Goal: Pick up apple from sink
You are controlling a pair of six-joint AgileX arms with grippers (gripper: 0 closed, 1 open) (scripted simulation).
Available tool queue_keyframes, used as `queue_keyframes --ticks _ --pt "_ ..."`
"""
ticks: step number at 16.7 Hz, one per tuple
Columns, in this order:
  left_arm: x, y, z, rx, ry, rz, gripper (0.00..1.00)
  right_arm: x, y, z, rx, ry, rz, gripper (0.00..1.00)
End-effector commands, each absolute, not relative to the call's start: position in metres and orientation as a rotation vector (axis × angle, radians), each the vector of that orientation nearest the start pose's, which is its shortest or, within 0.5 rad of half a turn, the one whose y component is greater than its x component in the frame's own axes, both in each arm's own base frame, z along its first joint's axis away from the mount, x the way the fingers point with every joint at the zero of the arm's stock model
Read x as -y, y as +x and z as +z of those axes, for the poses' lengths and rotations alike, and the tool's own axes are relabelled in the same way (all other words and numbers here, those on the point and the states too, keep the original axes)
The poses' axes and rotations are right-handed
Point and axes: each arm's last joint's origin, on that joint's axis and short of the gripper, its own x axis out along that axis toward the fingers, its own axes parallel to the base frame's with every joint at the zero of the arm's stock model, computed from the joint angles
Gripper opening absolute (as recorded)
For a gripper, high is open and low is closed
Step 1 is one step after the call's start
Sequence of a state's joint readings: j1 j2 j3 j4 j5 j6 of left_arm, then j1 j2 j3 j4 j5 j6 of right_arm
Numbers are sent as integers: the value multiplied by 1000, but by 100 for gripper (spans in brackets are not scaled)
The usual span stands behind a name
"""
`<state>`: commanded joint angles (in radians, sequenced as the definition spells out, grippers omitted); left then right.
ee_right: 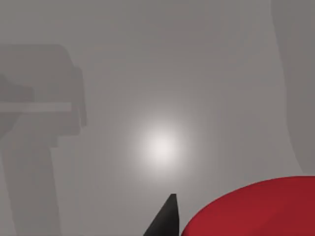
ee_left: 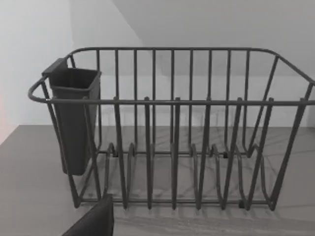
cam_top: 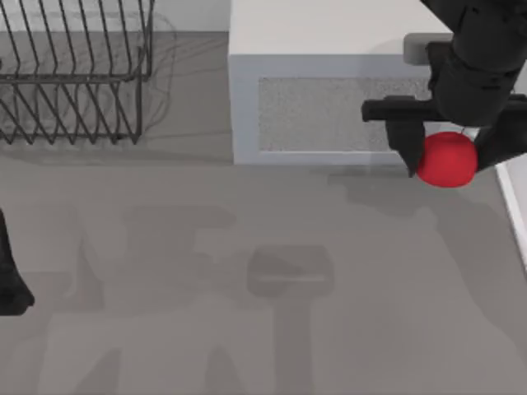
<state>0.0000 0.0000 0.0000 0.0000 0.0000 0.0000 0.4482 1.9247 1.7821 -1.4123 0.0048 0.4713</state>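
The right gripper (cam_top: 445, 160) squeezes the red apple (cam_top: 447, 159) between its fingers, near the tabletop's right edge. The left arm (cam_top: 10, 276) sits at the left edge; I cannot tell its gripper's state.

The apple (cam_top: 446, 160) is a plain, bright red, rounded body with a slightly squarish outline and no visible stem or markings. In the top view it sits at the table's right side, just in front of the white block's lower right corner, between two dark fingers that touch its left and right flanks. In the right wrist view its smooth red surface (ee_right: 256, 209) appears beside a dark fingertip.
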Motion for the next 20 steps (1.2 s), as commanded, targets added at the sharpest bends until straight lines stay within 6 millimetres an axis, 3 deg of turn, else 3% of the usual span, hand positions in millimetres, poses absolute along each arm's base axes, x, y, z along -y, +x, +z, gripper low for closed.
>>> queue_keyframes --ticks 3,10,20 --pt "1 106 160 0 0 0 100 -193 316 270 -1569 10 -9 0" --pt "1 106 160 0 0 0 100 -195 314 267 -1567 14 -7 0" --pt "1 106 160 0 0 0 100 -196 314 164 -1569 8 -6 0"
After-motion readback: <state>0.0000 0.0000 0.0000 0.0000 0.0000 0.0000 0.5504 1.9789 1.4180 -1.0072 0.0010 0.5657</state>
